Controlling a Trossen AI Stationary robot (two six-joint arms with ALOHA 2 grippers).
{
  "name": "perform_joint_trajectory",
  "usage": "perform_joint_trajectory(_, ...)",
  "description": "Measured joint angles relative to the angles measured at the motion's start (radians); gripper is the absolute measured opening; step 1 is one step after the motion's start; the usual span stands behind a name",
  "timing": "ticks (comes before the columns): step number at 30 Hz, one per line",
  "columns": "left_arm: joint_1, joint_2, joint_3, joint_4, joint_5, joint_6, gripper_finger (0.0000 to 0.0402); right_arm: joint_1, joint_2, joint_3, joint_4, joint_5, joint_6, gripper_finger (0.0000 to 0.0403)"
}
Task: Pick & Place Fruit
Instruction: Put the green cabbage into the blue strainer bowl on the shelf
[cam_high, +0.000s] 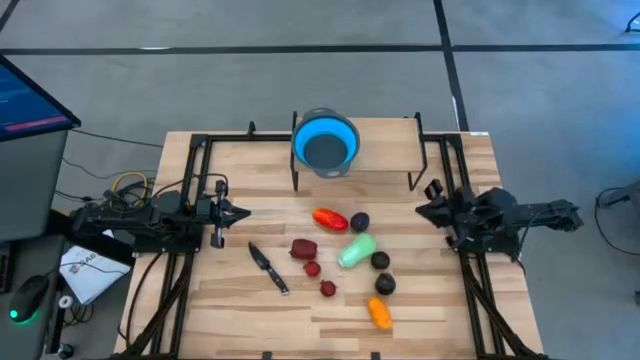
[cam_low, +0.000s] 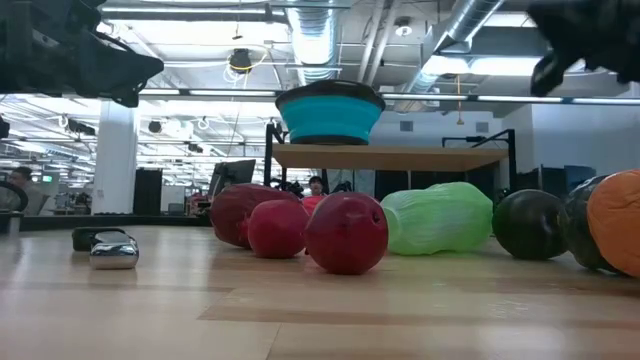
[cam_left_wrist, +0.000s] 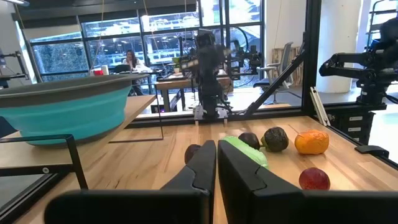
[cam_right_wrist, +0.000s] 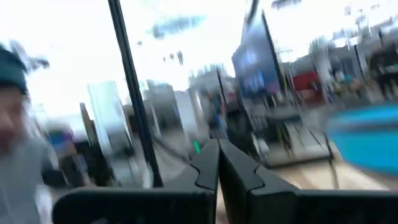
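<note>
Toy fruit lies on the wooden table's middle: a red-orange piece (cam_high: 329, 218), a pale green one (cam_high: 356, 250), an orange one (cam_high: 380, 313), a dark red one (cam_high: 304, 248), two tiny red ones (cam_high: 313, 268) (cam_high: 328, 288), and three dark purple-black ones (cam_high: 360, 221) (cam_high: 380, 261) (cam_high: 385, 284). My left gripper (cam_high: 243, 212) is shut and empty, held above the table's left side, pointing toward the fruit. My right gripper (cam_high: 420, 209) is shut and empty at the table's right side, raised.
A blue collapsible bowl (cam_high: 325, 143) stands on a raised wooden shelf (cam_high: 380, 150) at the table's far edge. A black-handled knife (cam_high: 268, 268) lies left of the fruit. A monitor (cam_high: 25, 100) and cables lie off the table's left side.
</note>
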Motion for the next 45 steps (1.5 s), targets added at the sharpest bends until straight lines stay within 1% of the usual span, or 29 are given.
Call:
perform_joint_trajectory(2,0.000,0.000,0.000,0.000,0.000,0.000,0.0011,0.000,0.000,0.000,0.095,0.022,0.050,0.0006)
perform_joint_trajectory(4,0.000,0.000,0.000,0.000,0.000,0.000,0.0011,0.000,0.000,0.000,0.161,0.029,0.061,0.0006)
perform_joint_trajectory(6,0.000,0.000,0.000,0.000,0.000,0.000,0.0011,0.001,0.002,0.000,0.196,0.066,0.069,0.0006)
perform_joint_trajectory(8,0.000,0.000,0.000,0.001,0.000,0.000,0.0011,0.004,0.048,0.002,0.202,0.084,0.084,0.0006)
perform_joint_trajectory(12,0.000,0.000,0.000,0.004,0.000,0.000,0.0011,0.031,0.215,0.011,0.222,0.107,0.136,0.0006)
perform_joint_trajectory(15,0.000,0.000,0.000,0.009,0.000,0.000,0.0012,0.055,0.391,0.056,0.219,0.119,0.087,0.0006)
perform_joint_trajectory(19,0.000,0.000,0.000,0.014,0.000,0.000,0.0011,0.087,0.632,0.163,0.248,0.114,0.048,0.0006)
perform_joint_trajectory(21,0.000,0.000,0.000,0.018,0.000,0.000,0.0011,0.096,0.753,0.244,0.222,0.085,0.042,0.0006)
perform_joint_trajectory(24,0.000,0.000,0.000,0.027,0.000,0.000,0.0011,0.108,0.907,0.396,0.075,0.033,0.004,0.0015)
perform_joint_trajectory(26,0.000,0.000,0.000,0.033,0.000,0.000,0.0011,0.115,1.003,0.518,-0.106,0.016,-0.014,0.0033)
perform_joint_trajectory(28,0.000,0.000,0.000,0.040,0.000,0.000,0.0011,0.121,1.099,0.643,-0.321,0.015,-0.024,0.0059)
perform_joint_trajectory(32,0.000,0.000,0.000,0.052,0.000,-0.026,0.0011,0.134,1.306,0.902,-0.706,-0.043,-0.080,0.0126)
perform_joint_trajectory(35,0.000,0.000,0.000,0.053,0.000,-0.076,0.0011,0.144,1.466,1.090,-0.946,-0.085,-0.175,0.0187)
perform_joint_trajectory(38,0.000,0.000,0.000,0.053,0.000,-0.130,0.0012,0.160,1.620,1.266,-1.165,-0.090,-0.294,0.0249)
perform_joint_trajectory(40,0.000,0.000,0.000,0.052,0.000,-0.152,0.0012,0.167,1.718,1.368,-1.279,-0.089,-0.384,0.0284)
perform_joint_trajectory(42,0.000,0.000,0.000,0.053,0.000,-0.157,0.0011,0.171,1.808,1.451,-1.366,-0.081,-0.431,0.0309)
perform_joint_trajectory(45,0.000,0.000,0.000,0.053,0.000,-0.157,0.0012,0.171,1.917,1.537,-1.443,-0.036,-0.455,0.0330)
